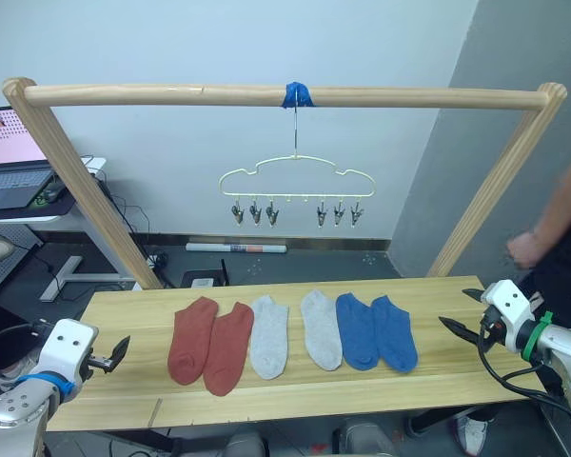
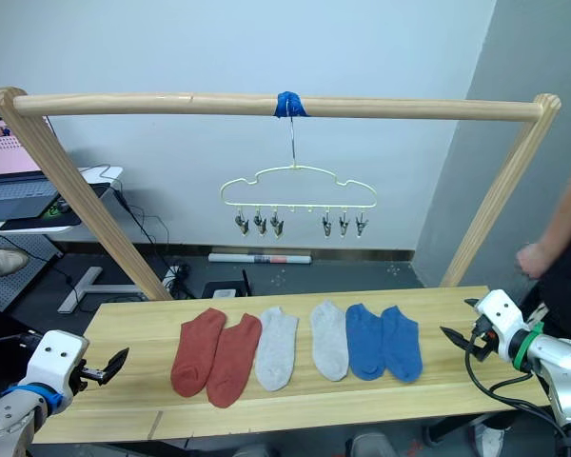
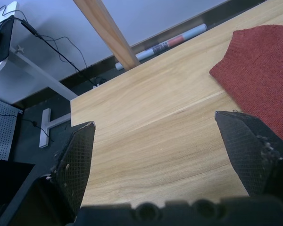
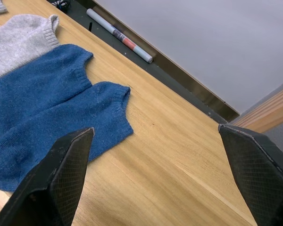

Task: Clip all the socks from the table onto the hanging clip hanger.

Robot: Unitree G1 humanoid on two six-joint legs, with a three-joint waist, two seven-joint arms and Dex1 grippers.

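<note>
Six small socks lie flat in a row on the table [image 1: 381, 381], which is a long top of light wood. Going from the robot's left, there are two rust-red socks [image 1: 209, 345], then two light grey socks [image 1: 295, 335], then two blue socks [image 1: 376, 331]. The red pair touch each other, and so do the blue pair. The two grey ones have a small gap between them.

Above the socks, the clip hanger [image 1: 296, 175] hangs by its hook from a wooden pole [image 1: 171, 94], held there with blue tape [image 1: 296, 94]. It is thin, pale yellow, and shaped like a cloud. Six little grey clips hang from it, three on each side.

The left gripper [image 1: 117, 353] sits low over the table's end, left of the red socks, and points toward them. Its fingers are spread wide and hold nothing.

The right gripper [image 1: 464, 317] sits at the other end, right of the blue socks, and points toward them. Its fingers are wide apart too, with nothing between them.

A person's hand [image 1: 525, 248] is behind the right gripper.
</note>
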